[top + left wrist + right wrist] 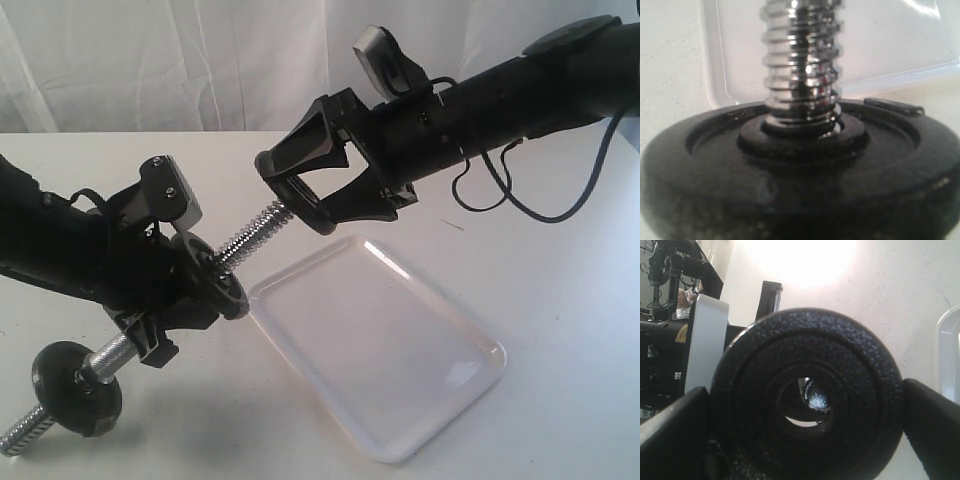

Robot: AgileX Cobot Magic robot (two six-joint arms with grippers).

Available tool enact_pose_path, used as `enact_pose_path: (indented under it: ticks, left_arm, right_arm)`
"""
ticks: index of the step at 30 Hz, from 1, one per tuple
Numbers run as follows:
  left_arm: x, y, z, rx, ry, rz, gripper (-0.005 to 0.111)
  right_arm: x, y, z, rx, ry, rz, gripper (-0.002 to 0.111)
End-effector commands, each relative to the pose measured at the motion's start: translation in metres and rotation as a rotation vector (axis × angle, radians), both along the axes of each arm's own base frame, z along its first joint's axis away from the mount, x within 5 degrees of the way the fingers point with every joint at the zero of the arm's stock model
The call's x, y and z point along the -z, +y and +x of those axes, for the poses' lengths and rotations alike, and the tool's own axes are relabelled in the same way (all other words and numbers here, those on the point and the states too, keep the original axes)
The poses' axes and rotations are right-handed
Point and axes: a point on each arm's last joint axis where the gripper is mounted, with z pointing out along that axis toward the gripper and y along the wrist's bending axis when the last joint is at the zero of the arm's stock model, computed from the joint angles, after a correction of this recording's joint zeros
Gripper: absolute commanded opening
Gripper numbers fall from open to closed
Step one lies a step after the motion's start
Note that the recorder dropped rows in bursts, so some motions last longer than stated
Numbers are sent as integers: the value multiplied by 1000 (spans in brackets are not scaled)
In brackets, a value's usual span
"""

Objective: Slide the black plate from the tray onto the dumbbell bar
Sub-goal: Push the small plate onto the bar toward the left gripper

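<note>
My right gripper (290, 185) is shut on the black plate (305, 205), held on edge in the air above the tray's far end. In the right wrist view the plate (840, 355) fills the gap between both fingers (670, 430), and the bar's chrome tip (816, 396) shows through its hole. The dumbbell bar (245, 240) slants up from lower left, its threaded end touching the plate. My left gripper (160, 325) is shut on the bar's middle, behind a mounted black disc (215, 285). That disc (790, 175) hides the left jaws in the left wrist view. The white tray (400, 400) has nothing on it.
A second black disc (75, 385) sits on the bar's low end near the table's front left edge, with threaded rod (25, 432) sticking out past it. A black cable (560, 205) hangs from the right arm. White curtains back the table.
</note>
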Motion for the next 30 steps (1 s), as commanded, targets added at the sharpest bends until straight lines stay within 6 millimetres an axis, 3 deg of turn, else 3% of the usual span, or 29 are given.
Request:
enact_pose_path:
  ticks: [1, 30]
  left_arm:
    - [-25, -4, 1, -48, -46, -107, 0]
    - [-26, -4, 2, -59, -56, -109, 0]
  right_arm:
    - [-13, 6, -6, -21, -1, 71, 0]
    - [-5, 6, -5, -46, -18, 34, 0]
